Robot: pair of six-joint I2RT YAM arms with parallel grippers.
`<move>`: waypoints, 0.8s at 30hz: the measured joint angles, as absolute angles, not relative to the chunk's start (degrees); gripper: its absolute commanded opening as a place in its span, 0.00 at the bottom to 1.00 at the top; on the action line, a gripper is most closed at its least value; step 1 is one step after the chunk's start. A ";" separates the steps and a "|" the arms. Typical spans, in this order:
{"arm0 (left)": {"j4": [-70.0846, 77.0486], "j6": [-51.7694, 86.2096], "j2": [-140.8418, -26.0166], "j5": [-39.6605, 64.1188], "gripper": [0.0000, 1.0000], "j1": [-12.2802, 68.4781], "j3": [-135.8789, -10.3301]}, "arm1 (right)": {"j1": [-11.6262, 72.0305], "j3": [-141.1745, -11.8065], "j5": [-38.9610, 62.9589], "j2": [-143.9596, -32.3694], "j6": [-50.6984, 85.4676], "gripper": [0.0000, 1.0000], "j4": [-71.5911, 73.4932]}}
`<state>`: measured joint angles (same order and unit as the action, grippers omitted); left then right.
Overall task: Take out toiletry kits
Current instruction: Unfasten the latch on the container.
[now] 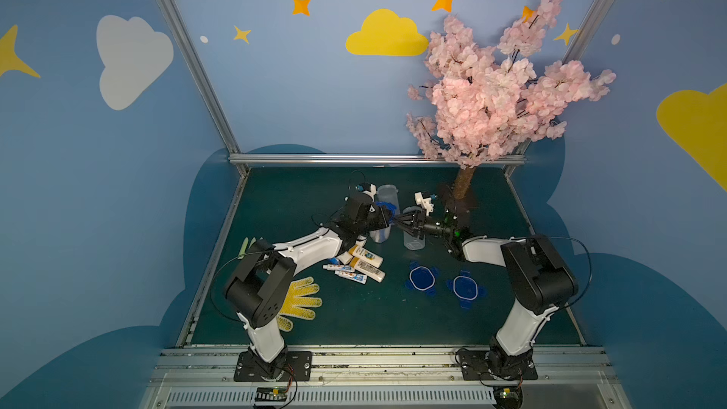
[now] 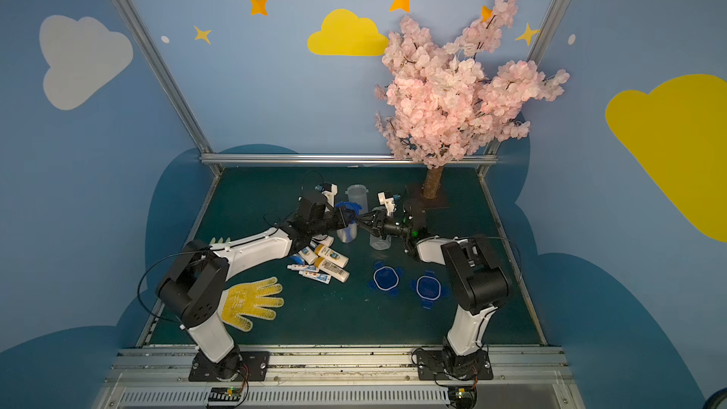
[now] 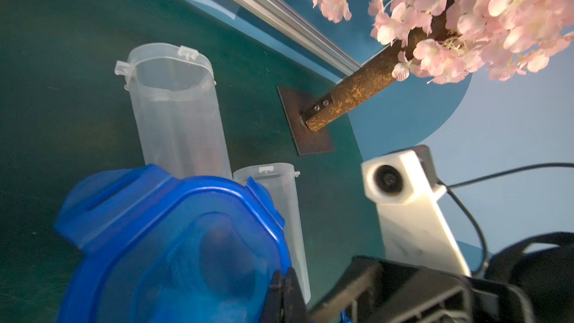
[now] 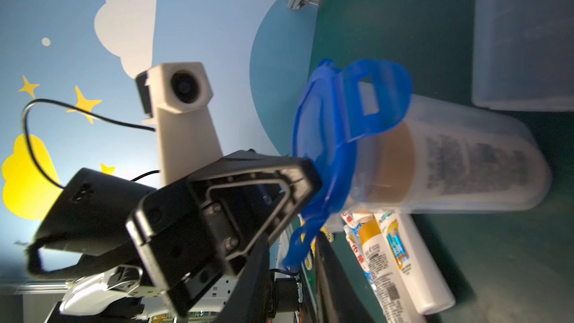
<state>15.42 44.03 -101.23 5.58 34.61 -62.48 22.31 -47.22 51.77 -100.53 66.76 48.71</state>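
Note:
A clear jar (image 4: 466,163) stands mid-mat with its blue lid (image 4: 341,132) tilted up, and a white bottle with a yellow cap shows inside it. My left gripper (image 3: 284,285) is shut on the lid's rim (image 3: 174,243). My right gripper (image 4: 293,245) comes from the opposite side; its jaws stand apart with a lid tab hanging between them. In both top views the two grippers (image 1: 391,217) (image 2: 360,222) meet tip to tip at this jar. Toiletry kits (image 1: 362,265) (image 2: 326,265) lie in a loose pile on the mat near the left arm: white bottles (image 4: 413,262) and thin tubes.
Two empty clear jars (image 3: 174,113) (image 3: 285,200) stand close to the lidded one. Two blue lids (image 1: 421,278) (image 1: 466,287) lie front right. A yellow glove (image 1: 301,300) lies front left. The blossom tree's trunk (image 1: 463,182) rises at the back right.

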 measured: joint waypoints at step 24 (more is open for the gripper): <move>-11.90 38.74 -103.18 5.93 0.02 34.79 -80.79 | 21.82 -60.05 41.08 -91.05 38.26 0.35 1.17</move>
